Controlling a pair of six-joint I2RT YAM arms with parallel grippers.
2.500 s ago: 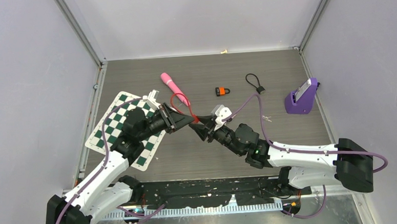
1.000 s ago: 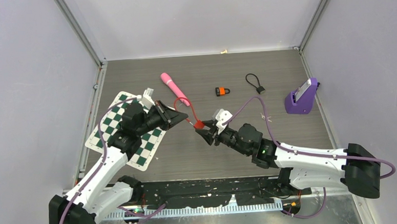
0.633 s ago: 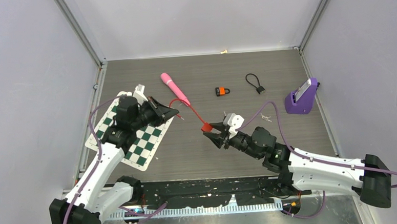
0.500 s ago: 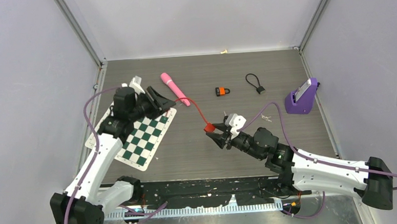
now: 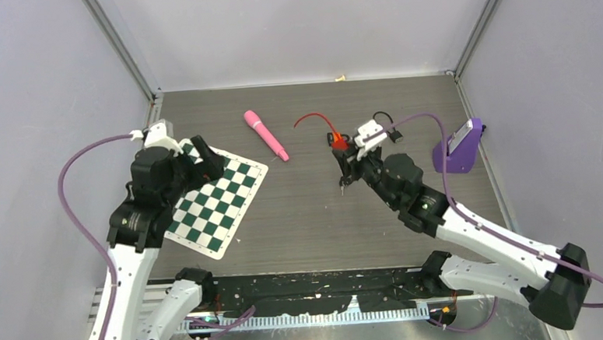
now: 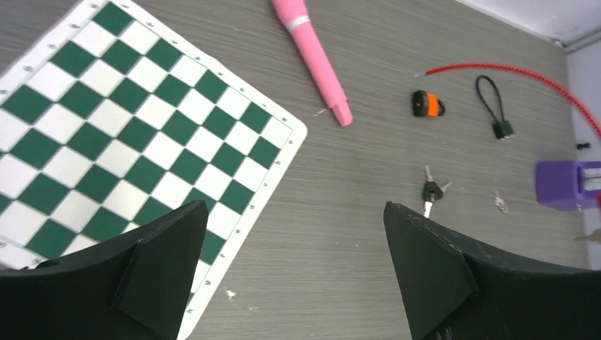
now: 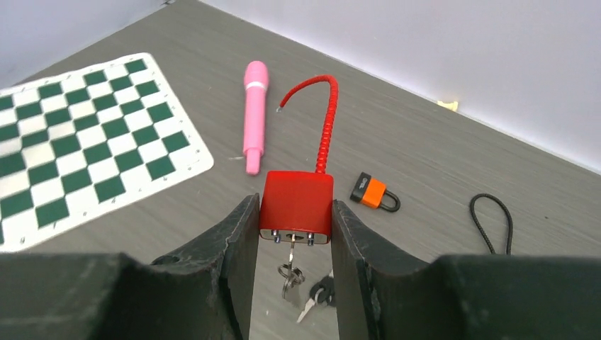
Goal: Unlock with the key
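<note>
My right gripper is shut on the body of a red padlock, held above the table. Its red cable shackle curls up and away, and one end hangs free. A silver key sits in the keyhole on the underside, with its ring dangling below. From above, the red padlock and right gripper are at centre right, next to the small orange padlock. My left gripper is open with nothing between its fingers. It hovers at the chessboard's edge, where the top view also shows the left gripper.
A green-and-white chessboard mat lies at the left and a pink pen beyond it. Black-headed keys lie on the table under the right gripper. A black cable loop and a purple holder are at the right.
My left gripper opened, let go of the red cable and drew back left over the chessboard. The right gripper carried the red padlock away and rightward, up to the orange padlock.
</note>
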